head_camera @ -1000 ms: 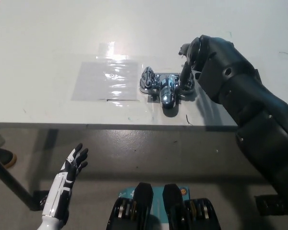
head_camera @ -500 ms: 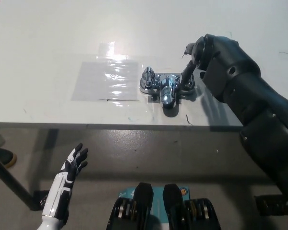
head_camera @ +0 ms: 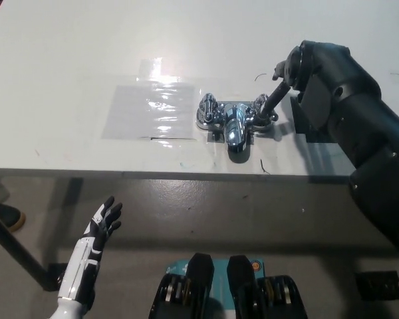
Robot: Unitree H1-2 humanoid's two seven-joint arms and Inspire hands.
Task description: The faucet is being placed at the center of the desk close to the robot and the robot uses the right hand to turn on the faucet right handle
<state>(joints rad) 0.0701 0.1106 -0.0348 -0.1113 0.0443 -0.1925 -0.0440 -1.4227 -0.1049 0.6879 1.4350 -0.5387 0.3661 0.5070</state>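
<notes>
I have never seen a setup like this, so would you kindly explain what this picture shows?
This is one view, from a camera on a humanoid robot's head, looking steeply down. The white desk carries a chrome faucet and a shiny clear sheet beside it. The black right robot hand reaches to the faucet's right handle; whether it grips is unclear. The white left robot hand hangs open below the desk edge, holding nothing.
</notes>
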